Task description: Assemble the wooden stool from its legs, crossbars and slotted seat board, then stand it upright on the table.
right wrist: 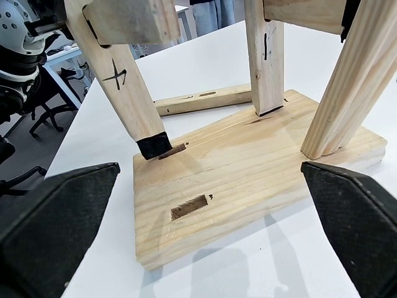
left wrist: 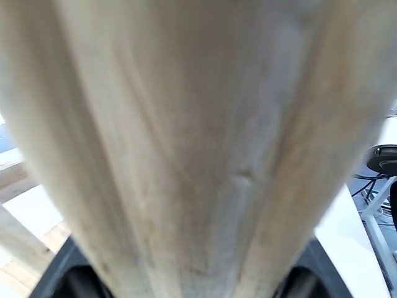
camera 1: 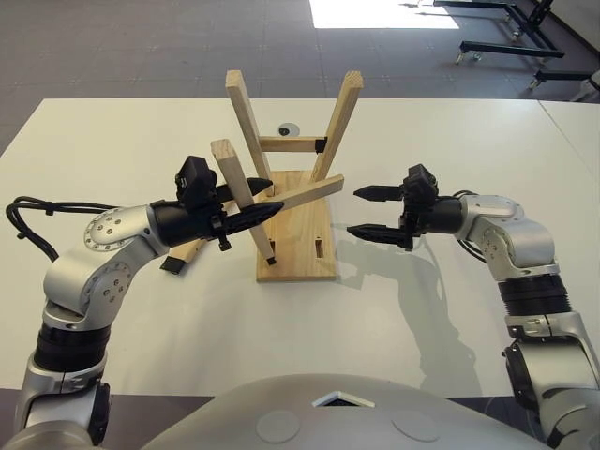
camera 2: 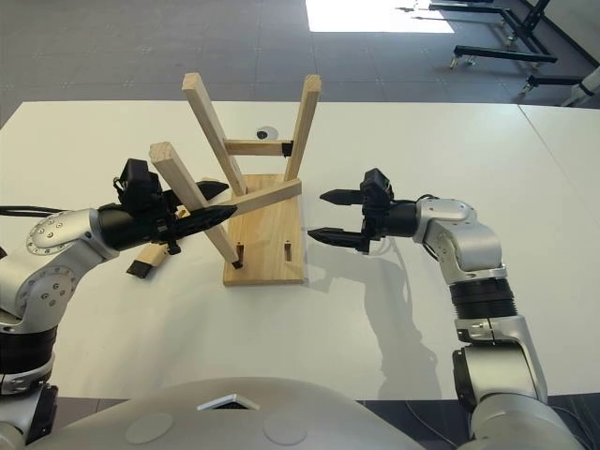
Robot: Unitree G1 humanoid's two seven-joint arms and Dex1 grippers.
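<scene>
Stool parts sit mid-assembly on a white worktop (camera 1: 422,328). The slotted seat board (camera 1: 302,234) lies flat, underside up, with two standing legs (camera 1: 246,117) planted at its 12 o'clock end and tied by a crossbar (camera 1: 291,144). The left claw (camera 1: 262,214) is clenched around a third leg (camera 1: 231,167) about mid-length. It holds the leg tilted, black-tipped foot touching the board at roughly 7 o'clock, right at a slot. A second crossbar (camera 1: 314,192) runs from that leg toward 2 o'clock, its free end near the right-hand standing leg. The right claw (camera 1: 353,211) hovers released at the board's 3 o'clock, just beside its edge, touching nothing. A loose piece (camera 2: 145,258) lies on the worktop at 9 o'clock, under the left arm. An empty slot (right wrist: 189,207) waits near the board's 5 o'clock corner.

The parts look like plain softwood: stiff, light, unlikely to crack under a firm pinch, with dry square faces that should give a claw purchase. The joints are probably the weak point. If they are only push-fit, the half-built frame could rock or spring apart when levered. A mid-length hold on the flat faces suits steering the foot. The right claw would best take the second crossbar's free end or pin the board's edge.
</scene>
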